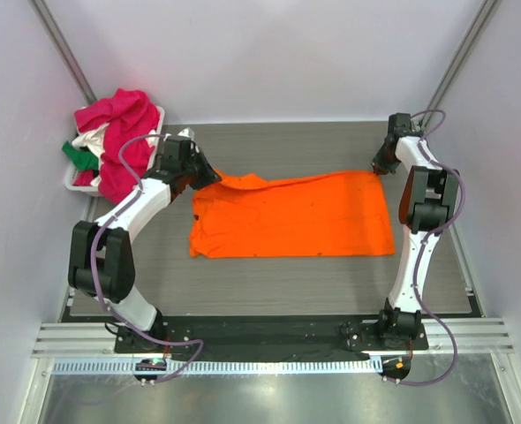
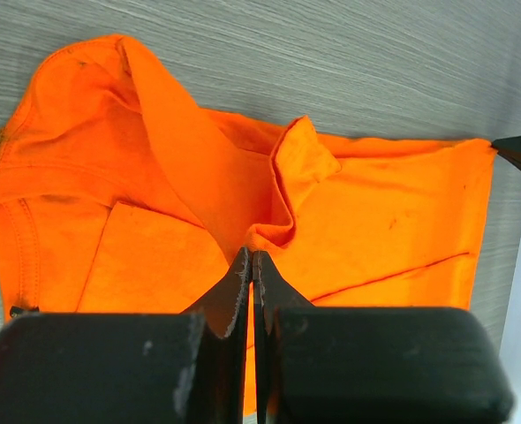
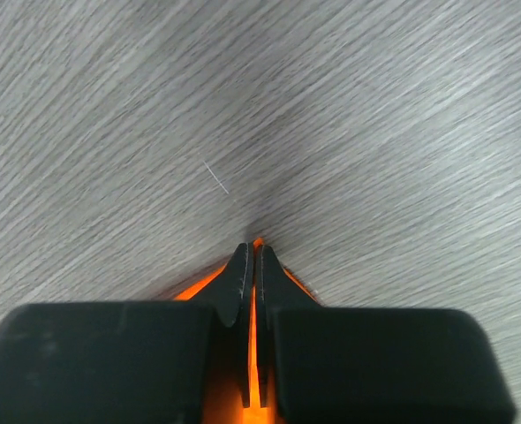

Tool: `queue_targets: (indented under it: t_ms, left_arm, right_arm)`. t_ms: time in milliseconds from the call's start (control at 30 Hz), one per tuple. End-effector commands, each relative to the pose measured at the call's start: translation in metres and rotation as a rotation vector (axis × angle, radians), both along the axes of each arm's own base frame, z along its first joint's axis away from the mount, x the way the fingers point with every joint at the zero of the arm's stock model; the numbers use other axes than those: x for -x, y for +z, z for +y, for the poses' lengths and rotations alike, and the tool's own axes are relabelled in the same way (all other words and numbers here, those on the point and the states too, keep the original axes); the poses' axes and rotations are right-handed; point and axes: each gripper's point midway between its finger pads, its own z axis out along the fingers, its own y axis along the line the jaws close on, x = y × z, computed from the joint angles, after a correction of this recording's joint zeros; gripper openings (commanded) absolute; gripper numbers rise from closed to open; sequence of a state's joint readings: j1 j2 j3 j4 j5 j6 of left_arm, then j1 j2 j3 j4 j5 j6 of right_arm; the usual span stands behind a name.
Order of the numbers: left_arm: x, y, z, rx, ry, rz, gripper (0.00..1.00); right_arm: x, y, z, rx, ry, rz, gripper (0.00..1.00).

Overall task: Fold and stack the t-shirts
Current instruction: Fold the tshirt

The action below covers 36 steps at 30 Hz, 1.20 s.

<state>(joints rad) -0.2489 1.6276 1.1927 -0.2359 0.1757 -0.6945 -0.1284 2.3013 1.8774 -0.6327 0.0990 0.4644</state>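
Note:
A bright orange t-shirt (image 1: 296, 216) lies spread flat across the middle of the table, long side running left to right. My left gripper (image 1: 209, 175) is shut on its far left corner; in the left wrist view the gripper (image 2: 250, 256) pinches a raised fold of the orange t-shirt (image 2: 393, 221). My right gripper (image 1: 380, 166) is shut on the far right corner, and in the right wrist view the gripper (image 3: 253, 247) has a thin edge of orange cloth (image 3: 194, 290) between its jaws. More t-shirts, magenta-pink (image 1: 115, 119), white (image 1: 91, 140) and green (image 1: 78, 155), are heaped at the back left.
The heap sits in a white plastic basket (image 1: 71, 181) at the table's far left corner, close behind my left arm. Grey wood-grain table (image 1: 269, 283) lies in front of the shirt. Walls close in on the left, right and back.

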Motion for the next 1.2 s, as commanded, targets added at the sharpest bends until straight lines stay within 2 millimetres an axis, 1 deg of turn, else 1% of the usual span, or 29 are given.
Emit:
queue_targets:
  t_ms: [0,67,200,233,300,333,367,467,500,533,567,600,633,667,700,733,767,800,833,867,900,933,967,1000,1033,1067,1133,1167]
  left_arm:
    - [-0.005,0.021,-0.002,0.005,-0.013,-0.074,0.00]
    - [-0.006,0.025,-0.001,0.005,-0.012,-0.083,0.00]
    - [-0.005,0.038,0.000,-0.001,-0.011,-0.100,0.00]
    - [-0.004,0.045,0.001,-0.004,-0.011,-0.113,0.00]
    - [-0.001,0.054,0.003,-0.009,-0.009,-0.120,0.00]
    - [0.003,0.061,0.005,-0.011,-0.011,-0.127,0.00]
    - [0.005,0.064,0.006,-0.014,-0.008,-0.132,0.00]
    - [0.017,0.068,0.011,-0.027,-0.003,-0.128,0.00]
    - [0.022,0.069,0.013,-0.028,-0.002,-0.125,0.00]
    - [0.026,0.068,0.013,-0.030,-0.001,-0.124,0.00]
    - [0.031,0.067,0.015,-0.031,0.002,-0.117,0.00]
    - [0.040,0.065,0.018,-0.036,0.008,-0.115,0.00]
    - [0.044,0.064,0.020,-0.038,0.011,-0.112,0.00]
    - [0.050,0.061,0.021,-0.037,0.014,-0.108,0.00]
    - [0.058,0.058,0.024,-0.042,0.019,-0.104,0.00]
    - [0.063,0.056,0.025,-0.045,0.020,-0.097,0.00]
    - [0.067,0.054,0.026,-0.045,0.025,-0.093,0.00]
    - [0.073,0.058,0.027,-0.048,0.028,-0.106,0.00]
    - [0.080,0.049,0.030,-0.055,0.032,-0.088,0.00]
    - [0.084,0.046,0.031,-0.060,0.033,-0.084,0.00]
    - [0.090,0.048,0.031,-0.057,0.035,-0.091,0.00]
    - [0.095,0.041,0.033,-0.064,0.038,-0.075,0.00]
    - [0.099,0.039,0.034,-0.065,0.039,-0.074,0.00]
    - [0.102,0.038,0.033,-0.066,0.037,-0.072,0.00]
    - [0.106,0.039,0.035,-0.071,0.042,-0.079,0.00]
    - [0.109,0.033,0.036,-0.077,0.044,-0.066,0.00]
    - [0.115,0.033,0.036,-0.078,0.041,-0.066,0.00]
    - [0.119,0.028,0.038,-0.087,0.042,-0.058,0.00]
  right_arm:
    - [-0.005,0.011,0.003,0.017,0.012,-0.020,0.01]
    - [-0.006,0.016,0.003,0.017,0.014,-0.029,0.01]
    - [-0.007,0.037,0.005,0.022,0.022,-0.062,0.01]
    - [-0.007,0.049,0.008,0.024,0.030,-0.080,0.01]
    - [-0.004,0.061,0.010,0.032,0.042,-0.092,0.01]
    - [0.000,0.072,0.011,0.033,0.044,-0.104,0.01]
    - [0.003,0.078,0.013,0.033,0.050,-0.112,0.01]
    - [0.019,0.095,0.018,0.024,0.058,-0.127,0.01]
    - [0.025,0.097,0.018,0.027,0.056,-0.125,0.01]
    - [0.036,0.093,0.018,0.030,0.053,-0.106,0.01]
    - [0.042,0.107,0.018,0.035,0.051,-0.133,0.01]
    - [0.046,0.111,0.019,0.038,0.052,-0.148,0.01]
    - [0.058,0.103,0.019,0.038,0.051,-0.124,0.01]
    - [0.063,0.115,0.020,0.039,0.048,-0.151,0.01]
    - [0.067,0.117,0.021,0.038,0.048,-0.155,0.01]
    - [0.076,0.109,0.021,0.037,0.045,-0.134,0.01]
    - [0.080,0.110,0.022,0.034,0.043,-0.137,0.01]
    - [0.084,0.116,0.022,0.034,0.040,-0.151,0.01]
    - [0.092,0.110,0.023,0.032,0.037,-0.135,0.01]
    - [0.096,0.110,0.023,0.035,0.033,-0.133,0.01]
    - [0.100,0.115,0.020,0.048,0.021,-0.144,0.01]
    - [0.107,0.110,0.019,0.049,0.013,-0.129,0.01]
    - [0.111,0.110,0.018,0.050,0.006,-0.131,0.01]
    - [0.114,0.115,0.017,0.052,-0.002,-0.145,0.01]
    - [0.120,0.110,0.015,0.051,-0.011,-0.135,0.01]
    - [0.123,0.111,0.014,0.052,-0.016,-0.136,0.01]
    - [0.130,0.110,0.013,0.050,-0.031,-0.139,0.01]
    - [0.132,0.109,0.011,0.045,-0.038,-0.140,0.01]
